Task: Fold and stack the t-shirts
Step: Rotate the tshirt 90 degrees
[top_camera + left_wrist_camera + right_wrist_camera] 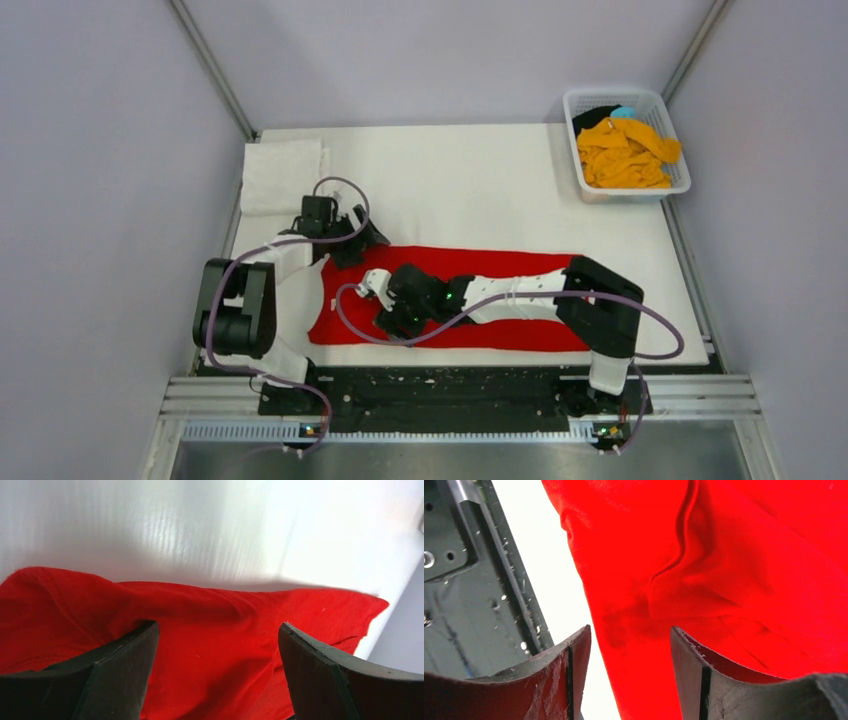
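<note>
Nearest, at the near edge: right gripper (629, 630) is set low over the near-left border of the red t-shirt (500, 262). Its jaws are parted, one on the cloth side and one over bare table (450, 180). No cloth is seen pinched yet.

Step judged to be a grasp of the left end for a fold. The border should be taken deep enough that both layers are caught, and the two grips matched so the edge is lifted level.

The red t-shirt is laid flat on the near half of the table as a long band. Its long axis runs left to right, parallel to the near edge. Which end is the collar cannot be told.

Farther: left gripper (217, 625) is held at the far-left corner, jaws spread wide, with nothing gripped.

Farthest: a folded white t-shirt (282, 175) at far left; an orange-yellow t-shirt (625, 155) heaped in the basket (635, 193) at far right.
</note>
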`<state>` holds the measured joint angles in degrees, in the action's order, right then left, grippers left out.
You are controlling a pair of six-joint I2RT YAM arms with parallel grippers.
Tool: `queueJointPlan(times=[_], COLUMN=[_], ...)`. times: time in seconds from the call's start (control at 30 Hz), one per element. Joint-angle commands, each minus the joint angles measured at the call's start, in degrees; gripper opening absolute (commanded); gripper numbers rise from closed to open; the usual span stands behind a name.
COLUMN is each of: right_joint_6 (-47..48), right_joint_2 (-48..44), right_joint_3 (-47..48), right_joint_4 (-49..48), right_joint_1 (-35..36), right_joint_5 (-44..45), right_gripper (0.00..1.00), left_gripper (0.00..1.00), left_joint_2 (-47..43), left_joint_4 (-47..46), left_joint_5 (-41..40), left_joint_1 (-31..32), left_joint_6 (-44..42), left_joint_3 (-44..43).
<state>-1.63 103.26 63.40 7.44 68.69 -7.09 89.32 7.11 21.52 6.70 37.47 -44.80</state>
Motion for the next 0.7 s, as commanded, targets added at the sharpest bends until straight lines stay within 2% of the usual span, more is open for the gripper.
queueJointPlan(times=[0.0, 0.13, 0.27, 0.67], right_joint_6=[3.33, 3.5, 4.13, 5.41], right_joint_2=[3.41, 6.51, 6.51, 9.86], right_joint_3=[4.15, 6.08, 7.2, 9.63], right_joint_4=[-2.83, -2.93, -3.89, -2.01], right_joint_1=[1.51, 1.97, 2.35, 2.48], right_joint_5=[4.81, 11.2, 16.3, 14.76], right_gripper=[0.57, 0.5, 0.48, 0.35], left_gripper=[0.93, 0.93, 0.93, 0.93], left_joint_2=[3.91, 4.04, 3.93, 4.68], left_joint_4=[-2.86, -2.16, -0.35, 1.1], left_joint_5=[6.3, 7.6, 6.76, 6.5], left_joint_1=[-0.37, -0.37, -0.39, -0.54], left_joint_6=[-2.65, -3.84, -5.19, -6.34], left_joint_3=[-1.0, -1.26, -1.99, -3.44])
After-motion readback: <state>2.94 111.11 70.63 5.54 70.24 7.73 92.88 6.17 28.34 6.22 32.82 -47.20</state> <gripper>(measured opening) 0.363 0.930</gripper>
